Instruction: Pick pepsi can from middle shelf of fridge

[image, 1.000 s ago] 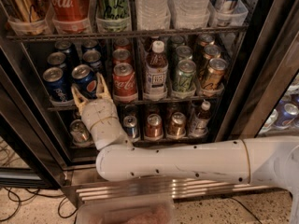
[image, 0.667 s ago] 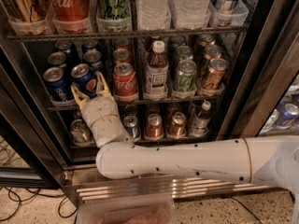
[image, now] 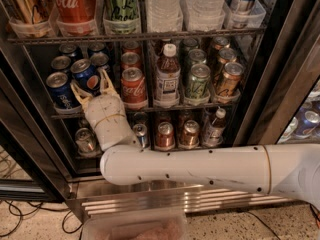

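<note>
The fridge [image: 280,84] stands open in front of me. Its middle shelf [image: 210,105] holds rows of blue, red, green and copper cans and a white-capped bottle [image: 167,74]. My gripper [image: 91,85] reaches into the left end of this shelf. Its two pale fingers [image: 107,80] are closed on either side of a blue pepsi can [image: 86,76] in the front row, which sits slightly raised. Another pepsi can [image: 60,90] stands just left of it and a red Coca-Cola can [image: 133,87] just right. My white arm [image: 200,166] crosses below.
The top rack [image: 135,35] carries tall cans and water bottles. The lower rack holds smaller cans and a bottle [image: 215,126]. A steel louvred base [image: 165,199] runs below. Cables [image: 20,219] lie on the floor at left. The dark door frame [image: 300,59] rises at right.
My gripper and the pepsi can between its fingers have shifted slightly up and left together. The neighbouring cans have stayed where they were.
</note>
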Robot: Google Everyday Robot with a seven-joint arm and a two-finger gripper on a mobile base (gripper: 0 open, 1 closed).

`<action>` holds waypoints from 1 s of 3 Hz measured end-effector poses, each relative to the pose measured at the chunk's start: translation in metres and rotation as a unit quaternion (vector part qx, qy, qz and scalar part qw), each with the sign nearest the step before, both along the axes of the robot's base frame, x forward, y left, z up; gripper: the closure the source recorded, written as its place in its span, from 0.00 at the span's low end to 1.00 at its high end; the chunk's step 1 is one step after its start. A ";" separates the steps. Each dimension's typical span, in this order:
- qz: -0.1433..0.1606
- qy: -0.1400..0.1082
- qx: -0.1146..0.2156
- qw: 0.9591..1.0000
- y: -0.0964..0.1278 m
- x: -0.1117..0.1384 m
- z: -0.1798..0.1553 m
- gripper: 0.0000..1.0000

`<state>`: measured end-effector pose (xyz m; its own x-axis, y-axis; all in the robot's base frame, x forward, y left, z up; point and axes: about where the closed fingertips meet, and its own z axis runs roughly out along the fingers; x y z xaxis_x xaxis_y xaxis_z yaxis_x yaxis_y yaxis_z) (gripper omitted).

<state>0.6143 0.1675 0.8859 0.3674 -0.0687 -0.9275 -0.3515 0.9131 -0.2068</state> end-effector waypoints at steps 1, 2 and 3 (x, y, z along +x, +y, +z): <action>0.009 -0.017 0.012 1.000 0.000 -0.007 0.026 1.00; 0.009 -0.017 0.012 1.000 0.000 -0.007 0.026 1.00; 0.034 -0.014 0.017 0.999 -0.006 -0.014 0.032 1.00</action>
<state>0.6000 0.1616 0.9176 0.3951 -0.0104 -0.9186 -0.4085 0.8937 -0.1858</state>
